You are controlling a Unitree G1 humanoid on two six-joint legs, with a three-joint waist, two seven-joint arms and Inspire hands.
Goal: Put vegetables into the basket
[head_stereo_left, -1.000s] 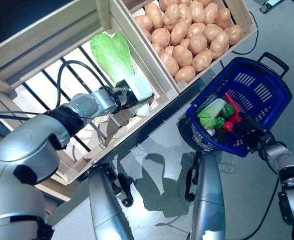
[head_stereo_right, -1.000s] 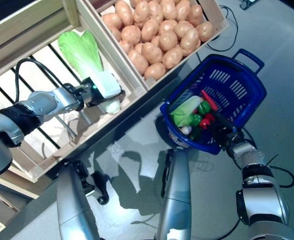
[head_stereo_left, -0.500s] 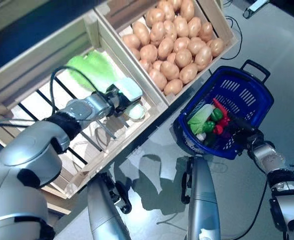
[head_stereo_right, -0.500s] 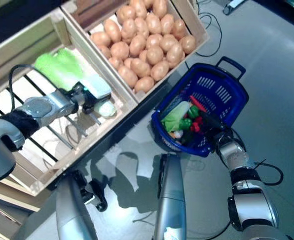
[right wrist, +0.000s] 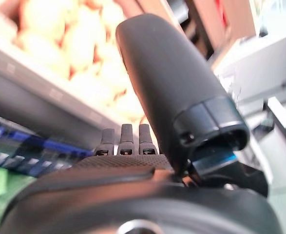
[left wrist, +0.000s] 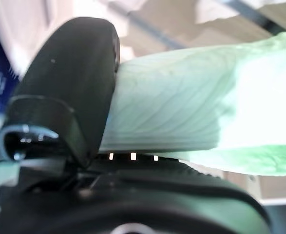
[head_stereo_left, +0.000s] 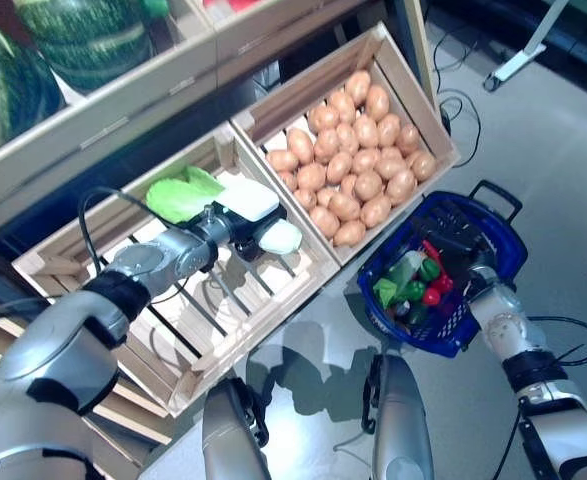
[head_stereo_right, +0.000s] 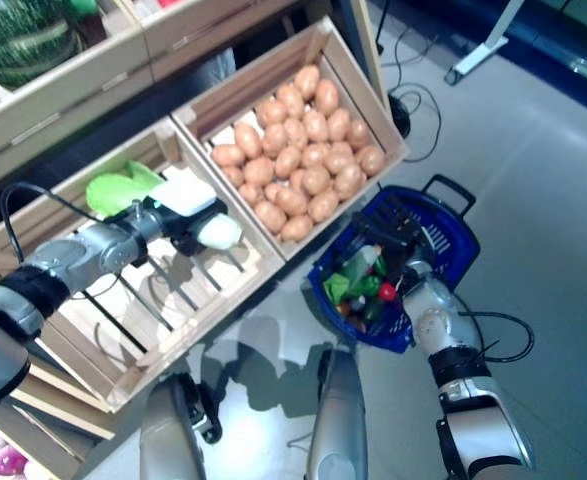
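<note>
My left hand (head_stereo_left: 225, 222) is in the slatted wooden crate (head_stereo_left: 173, 330), shut on a pale green cabbage (head_stereo_left: 185, 195) whose white stem end (head_stereo_left: 279, 237) points toward the potato crate. In the left wrist view my thumb (left wrist: 69, 83) presses on the cabbage (left wrist: 181, 112). The blue basket (head_stereo_left: 441, 343) stands on the floor at the right. It holds a light green cabbage (head_stereo_left: 403, 272), a green pepper (head_stereo_left: 429, 268) and red vegetables (head_stereo_left: 432, 296). My right hand (head_stereo_left: 461, 248) is over the basket's inside with straight fingers (right wrist: 125, 139), holding nothing.
A crate of potatoes (head_stereo_left: 358, 165) stands next to the slatted crate, just behind the basket. An upper shelf (head_stereo_left: 93, 120) overhangs both crates. Grey floor (head_stereo_left: 563, 180) lies to the right of the basket.
The whole picture has shifted and takes in more of the stand. My left hand has taken hold of the cabbage. My right hand has moved from the basket's near rim to over its inside.
</note>
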